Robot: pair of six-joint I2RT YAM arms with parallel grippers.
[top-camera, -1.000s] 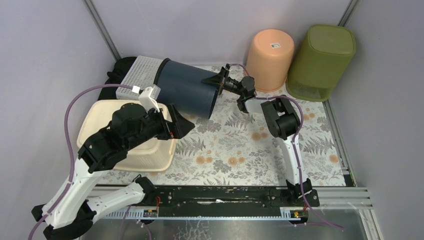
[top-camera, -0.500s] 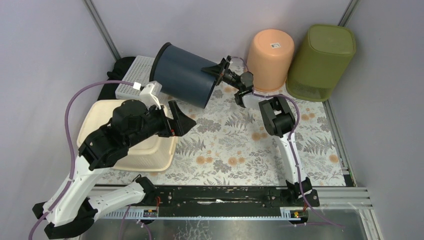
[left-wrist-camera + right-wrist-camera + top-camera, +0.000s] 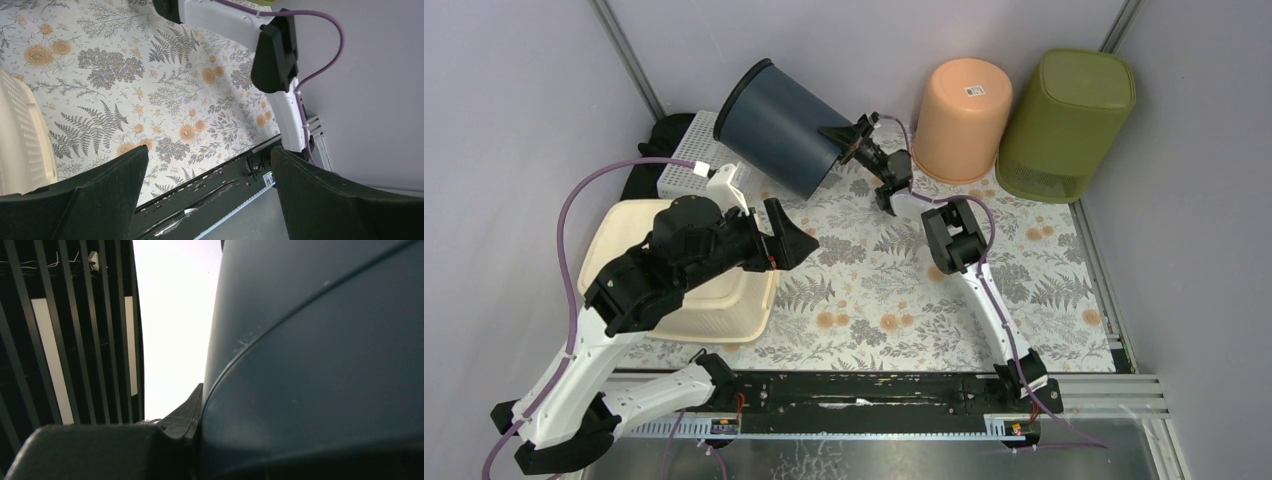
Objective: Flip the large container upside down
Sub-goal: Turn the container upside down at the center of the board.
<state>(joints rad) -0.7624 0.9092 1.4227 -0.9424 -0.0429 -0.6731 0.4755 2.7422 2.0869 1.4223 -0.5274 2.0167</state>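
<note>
Roughly halfway: large container [image 3: 776, 135] tilted base-up at eleven o'clock over the worktop [image 3: 884, 290], clenched at its lower rim by the right jaws, with left jaws released at eight o'clock, mouth-down setting not yet done.

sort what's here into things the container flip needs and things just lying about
Job: dark blue container, tilted; right gripper shut on its edge.
Lying about: orange bin, green bin, cream basket, white crate, open left gripper.
</note>
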